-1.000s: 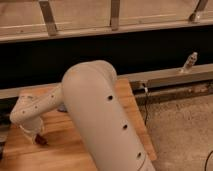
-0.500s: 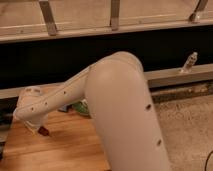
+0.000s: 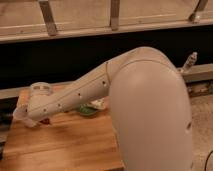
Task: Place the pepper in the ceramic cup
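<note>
Half done, we judge | gripper (image 3: 31, 120) at left over table (image 3: 75, 145), fingers clenched, seemingly on pepper (image 3: 46, 121) | ceramic cup (image 3: 40, 90) just behind, pepper not yet inside

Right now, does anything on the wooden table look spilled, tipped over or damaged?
Nothing stands out. The green bowl sits level on the table, half hidden behind the arm. The gripper, shut, is well above the table's left part in the view. The arm hides much of the rest.
</note>
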`<state>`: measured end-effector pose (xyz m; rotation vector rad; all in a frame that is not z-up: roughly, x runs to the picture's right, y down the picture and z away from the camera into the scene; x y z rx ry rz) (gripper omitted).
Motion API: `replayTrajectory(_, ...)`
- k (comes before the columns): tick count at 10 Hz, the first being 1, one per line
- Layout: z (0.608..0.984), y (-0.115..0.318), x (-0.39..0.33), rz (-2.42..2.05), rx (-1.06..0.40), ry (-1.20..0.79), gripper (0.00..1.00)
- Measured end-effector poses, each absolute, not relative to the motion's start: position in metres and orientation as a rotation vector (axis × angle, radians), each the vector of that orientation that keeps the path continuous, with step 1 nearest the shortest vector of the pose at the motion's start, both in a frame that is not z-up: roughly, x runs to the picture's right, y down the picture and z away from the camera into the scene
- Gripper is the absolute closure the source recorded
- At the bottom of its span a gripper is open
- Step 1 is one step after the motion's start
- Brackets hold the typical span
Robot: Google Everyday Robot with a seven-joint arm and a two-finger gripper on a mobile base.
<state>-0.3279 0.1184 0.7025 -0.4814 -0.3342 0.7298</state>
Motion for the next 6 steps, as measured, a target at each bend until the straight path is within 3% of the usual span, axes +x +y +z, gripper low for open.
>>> replayTrajectory(6, 0.676, 0.047, -0.350, 0.663, -0.384, -0.489, 0.86)
